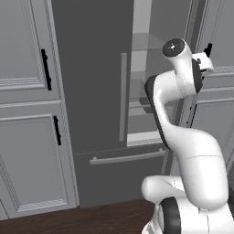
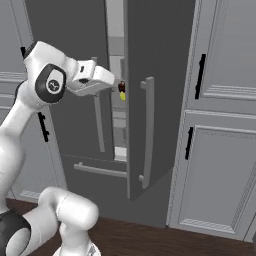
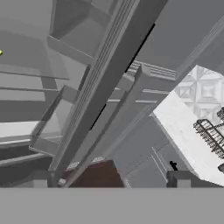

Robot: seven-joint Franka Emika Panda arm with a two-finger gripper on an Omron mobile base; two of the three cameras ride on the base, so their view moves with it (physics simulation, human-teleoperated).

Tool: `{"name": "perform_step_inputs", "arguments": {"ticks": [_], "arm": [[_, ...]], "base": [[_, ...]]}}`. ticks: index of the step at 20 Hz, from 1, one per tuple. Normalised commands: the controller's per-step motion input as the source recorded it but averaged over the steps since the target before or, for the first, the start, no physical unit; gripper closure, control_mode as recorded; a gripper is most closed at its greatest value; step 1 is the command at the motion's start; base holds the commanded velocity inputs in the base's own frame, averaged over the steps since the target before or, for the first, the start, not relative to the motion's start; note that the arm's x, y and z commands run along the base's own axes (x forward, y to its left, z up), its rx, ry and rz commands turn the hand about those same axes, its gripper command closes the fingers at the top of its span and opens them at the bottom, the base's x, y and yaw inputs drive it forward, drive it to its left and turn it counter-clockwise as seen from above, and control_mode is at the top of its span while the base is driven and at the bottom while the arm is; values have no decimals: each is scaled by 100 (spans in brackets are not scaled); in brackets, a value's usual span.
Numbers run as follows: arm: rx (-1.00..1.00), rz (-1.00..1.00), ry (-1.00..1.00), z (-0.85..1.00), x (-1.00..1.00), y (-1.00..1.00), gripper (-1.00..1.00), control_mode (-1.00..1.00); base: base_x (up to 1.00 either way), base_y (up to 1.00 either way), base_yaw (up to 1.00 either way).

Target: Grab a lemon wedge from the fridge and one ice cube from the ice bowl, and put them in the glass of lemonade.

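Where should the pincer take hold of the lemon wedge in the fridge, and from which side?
Grip the lemon wedge across its short width, coming in straight through the gap beside the open right door. It is tiny and sits just below a small dark jar, so keep the open pincer low to avoid the jar.

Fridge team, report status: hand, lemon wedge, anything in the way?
Hand open, empty, at the fridge opening. Lemon wedge inside, beside a small dark jar. Right door partly open, crowding the reach.
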Motion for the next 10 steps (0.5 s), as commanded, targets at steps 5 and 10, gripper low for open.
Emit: {"name": "perform_step_inputs", "arguments": {"ticks": [5, 10], "arm": [[-43, 0, 15, -100, 85, 47, -100, -100], [-50, -1, 39, -51, 100, 20, -100, -100]], "base": [[0, 0, 0], [0, 0, 0]]}}
